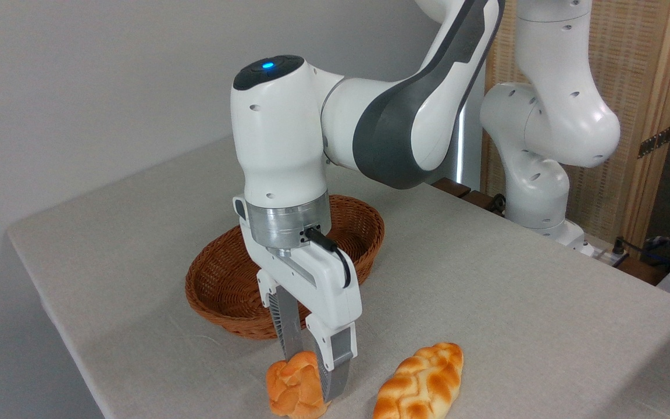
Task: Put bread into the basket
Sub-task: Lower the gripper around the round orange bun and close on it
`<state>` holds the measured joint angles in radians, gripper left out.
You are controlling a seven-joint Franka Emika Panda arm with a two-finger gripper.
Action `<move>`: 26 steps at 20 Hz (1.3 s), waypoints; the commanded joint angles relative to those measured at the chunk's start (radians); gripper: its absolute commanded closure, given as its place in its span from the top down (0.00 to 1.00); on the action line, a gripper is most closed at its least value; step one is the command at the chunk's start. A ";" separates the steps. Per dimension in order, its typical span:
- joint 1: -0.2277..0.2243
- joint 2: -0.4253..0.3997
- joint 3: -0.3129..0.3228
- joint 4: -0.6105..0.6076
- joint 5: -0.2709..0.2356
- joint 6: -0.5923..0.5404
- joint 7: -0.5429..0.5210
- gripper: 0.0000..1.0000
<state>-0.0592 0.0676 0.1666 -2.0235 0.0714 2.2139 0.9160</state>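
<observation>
Nearest the camera, at the tabletop's (515, 302) front edge: the bread (292, 387), a small orange-golden knotted bun, standing on edge. The tool (312, 375) has its two fingers open around the bun, the nearer finger (335, 366) covering part of it. Whether the bun rests on the cloth or is just clear of it cannot be told. Beside it, to the right, a longer braided loaf (422, 384) lies apart. Behind the tool, the brown wicker basket (224, 285) stands with nothing visible inside. The white arm (370, 122) reaches in from the right rear.
</observation>
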 commanded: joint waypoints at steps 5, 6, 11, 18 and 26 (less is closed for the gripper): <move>-0.004 0.031 0.005 -0.009 0.008 0.079 0.017 1.00; -0.004 0.035 0.005 -0.009 0.008 0.087 0.017 1.00; -0.004 0.046 0.002 -0.009 0.010 0.105 0.021 0.94; -0.005 0.046 -0.002 -0.012 0.007 0.102 0.136 0.33; -0.005 0.044 -0.002 -0.012 0.007 0.102 0.145 0.27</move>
<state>-0.0649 0.1041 0.1612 -2.0257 0.0715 2.2826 1.0445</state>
